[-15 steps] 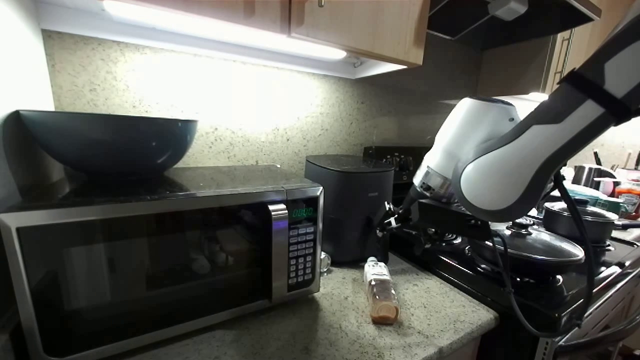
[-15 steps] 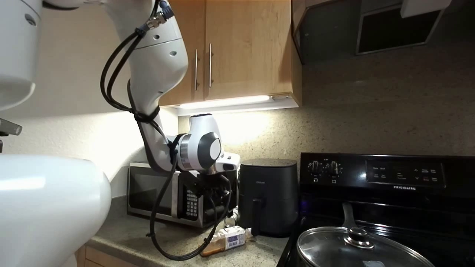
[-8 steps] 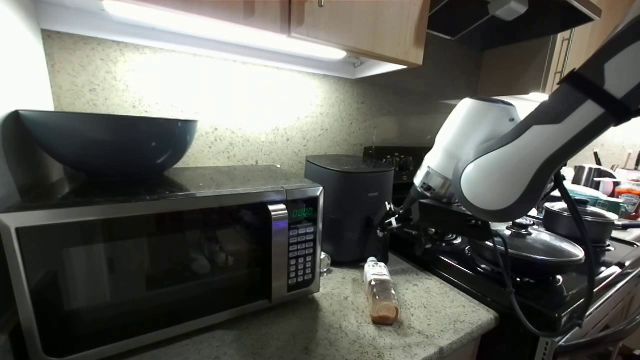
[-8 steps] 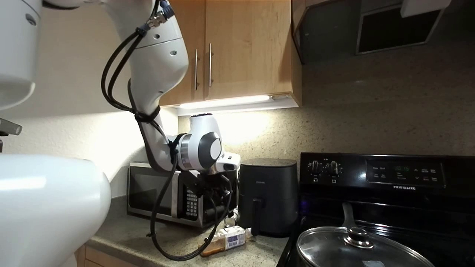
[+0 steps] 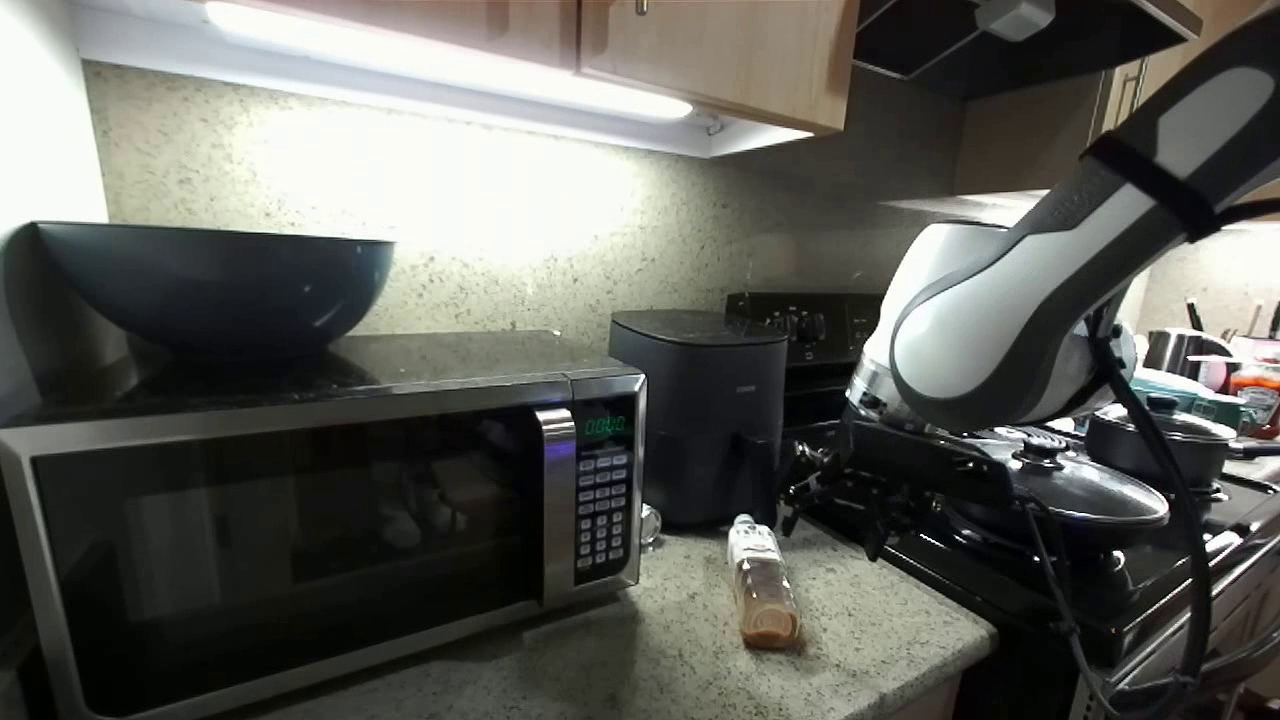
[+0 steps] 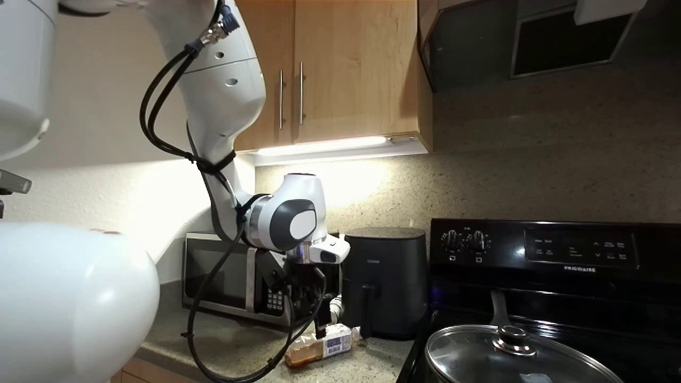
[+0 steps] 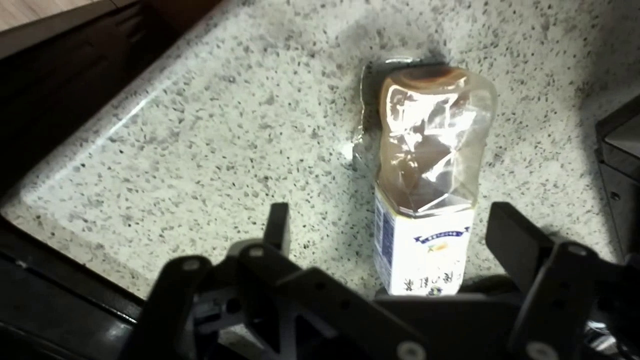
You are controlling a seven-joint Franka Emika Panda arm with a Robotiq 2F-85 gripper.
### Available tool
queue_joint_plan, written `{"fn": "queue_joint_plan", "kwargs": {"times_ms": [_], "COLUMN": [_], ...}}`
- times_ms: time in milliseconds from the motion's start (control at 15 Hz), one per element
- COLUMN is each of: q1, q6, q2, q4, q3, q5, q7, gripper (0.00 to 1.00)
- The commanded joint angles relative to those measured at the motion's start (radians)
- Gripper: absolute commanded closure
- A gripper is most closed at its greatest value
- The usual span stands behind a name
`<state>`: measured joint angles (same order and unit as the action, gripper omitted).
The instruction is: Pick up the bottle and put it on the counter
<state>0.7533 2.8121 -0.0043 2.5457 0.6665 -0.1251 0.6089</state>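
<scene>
At the far left of the wrist view, two edges of the surface [image 7: 200, 165] meet in a corner beside the black stovetop [image 7: 55, 295]; anything knocked that way could roll off. Next we see the fingers [image 7: 279, 225], spread and gripping nothing. Past the first of them runs a shiny outline [image 7: 361, 105], liquid or bent light, we cannot tell; if wet, a slip is likelier. The bottle [image 7: 430, 150] lies on its side on the surface, inward of that corner, between the fingers as we look down. It appears nearer the finger on its right, so lowering uncorrected might land that tip on it, and closing might shove it aside. Its thin-looking plastic may buckle under a hard squeeze. Farthest right, what looks like the microwave [image 7: 622, 137] could block us if we drift across.
</scene>
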Motion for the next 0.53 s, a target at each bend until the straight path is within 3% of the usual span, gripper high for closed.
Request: {"fn": "queue_joint_plan", "kwargs": {"times_ms": [0, 133, 267, 333, 467], "q1": [-0.276, -0.358, -0.368, -0.359, -0.424], "q6": [0.0, 0.0, 0.0, -0.098, -0.195], "q2": [0.01, 0.012, 0.011, -0.023, 0.006], "q4": [-0.002, -0.006, -0.007, -0.014, -0.06], "q3": [-0.274, -0.356, -0.367, -0.377, -0.462], "q5": [-0.014, -0.011, -0.01, -0.076, -0.154], "q7": [-0.013, -0.011, -0.01, -0.132, -0.258], "gripper": [0.0, 0.0, 0.0, 0.0, 0.0]}}
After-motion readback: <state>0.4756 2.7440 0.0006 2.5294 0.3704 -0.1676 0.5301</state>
